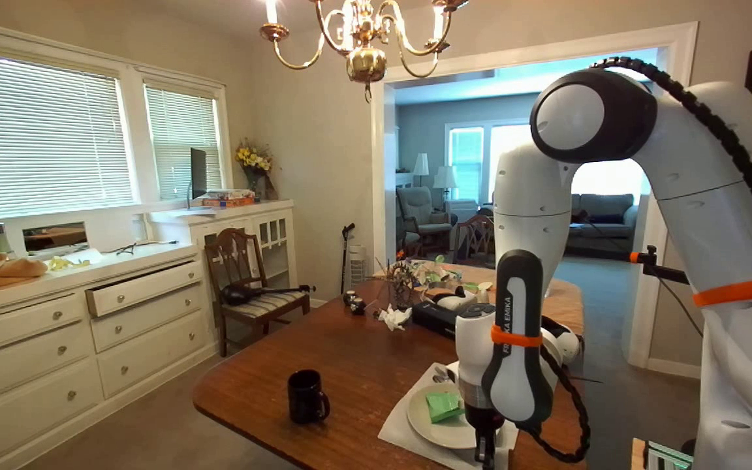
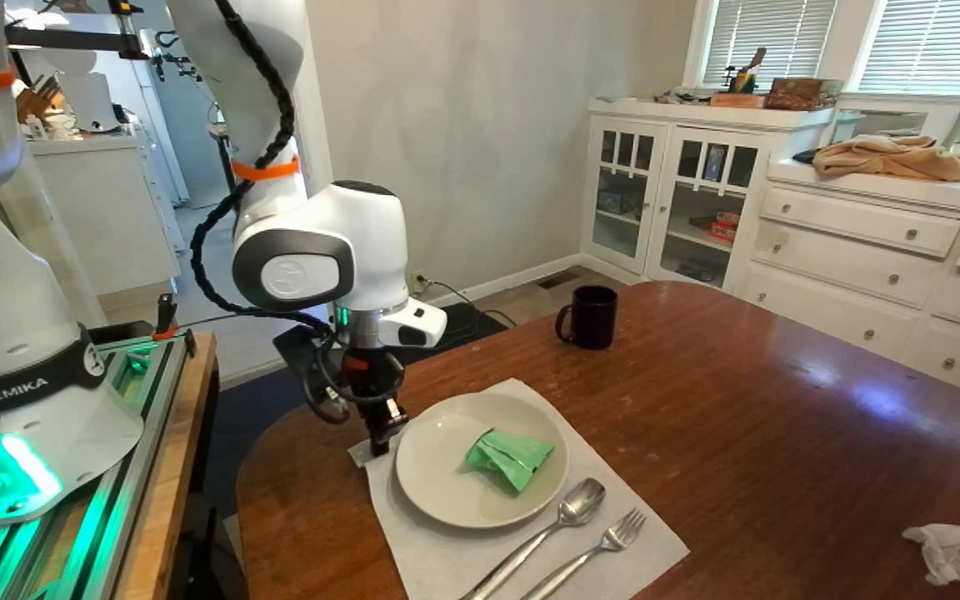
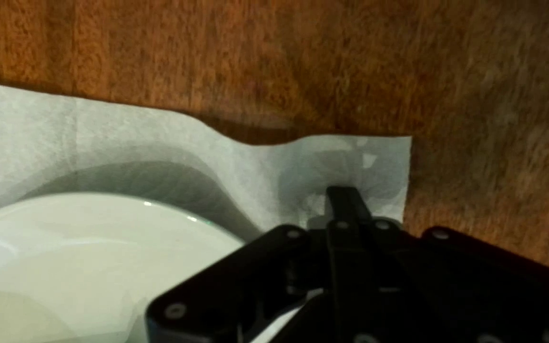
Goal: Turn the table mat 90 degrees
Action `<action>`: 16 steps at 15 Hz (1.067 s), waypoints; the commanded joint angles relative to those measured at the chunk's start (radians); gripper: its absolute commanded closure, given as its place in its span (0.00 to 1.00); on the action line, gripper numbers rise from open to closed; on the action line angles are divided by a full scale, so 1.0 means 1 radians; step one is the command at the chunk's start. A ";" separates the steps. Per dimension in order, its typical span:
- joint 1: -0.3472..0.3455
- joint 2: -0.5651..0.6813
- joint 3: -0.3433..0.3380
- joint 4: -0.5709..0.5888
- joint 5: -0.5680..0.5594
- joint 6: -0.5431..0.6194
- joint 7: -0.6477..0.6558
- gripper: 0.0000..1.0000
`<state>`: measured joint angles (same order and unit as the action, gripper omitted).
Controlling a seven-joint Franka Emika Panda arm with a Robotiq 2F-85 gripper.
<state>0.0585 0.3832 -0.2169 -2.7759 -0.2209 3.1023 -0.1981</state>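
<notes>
The table mat (image 2: 426, 550) is a pale whitish-grey sheet on the wooden table, shown in all views. A round white plate (image 2: 438, 487) with a green folded packet (image 2: 509, 457) sits on it. A spoon (image 2: 582, 500) and a fork (image 2: 623, 532) lie beside the plate on the mat. My gripper (image 2: 381, 446) points down at the mat's corner beside the plate. In the wrist view its fingers (image 3: 348, 193) are together, tips on the mat near the corner. The mat (image 3: 127, 124) is buckled between fingers and plate. Whether any mat is pinched is hidden.
A black mug (image 1: 306, 395) stands on the table (image 1: 350, 356), off the mat. Crumpled white tissue (image 1: 394, 318), a black box (image 1: 435, 318) and clutter lie at the far end. The robot's own bench (image 2: 205, 392) stands by the table's rounded edge.
</notes>
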 commanded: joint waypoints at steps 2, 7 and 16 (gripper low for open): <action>0.008 0.119 -0.027 0.000 -0.031 0.009 -0.021 1.00; 0.019 0.114 -0.010 0.000 -0.043 0.010 -0.030 1.00; 0.031 0.108 0.020 0.000 -0.061 0.008 -0.072 1.00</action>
<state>0.0642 0.3834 -0.2292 -2.7765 -0.2635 3.1022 -0.2779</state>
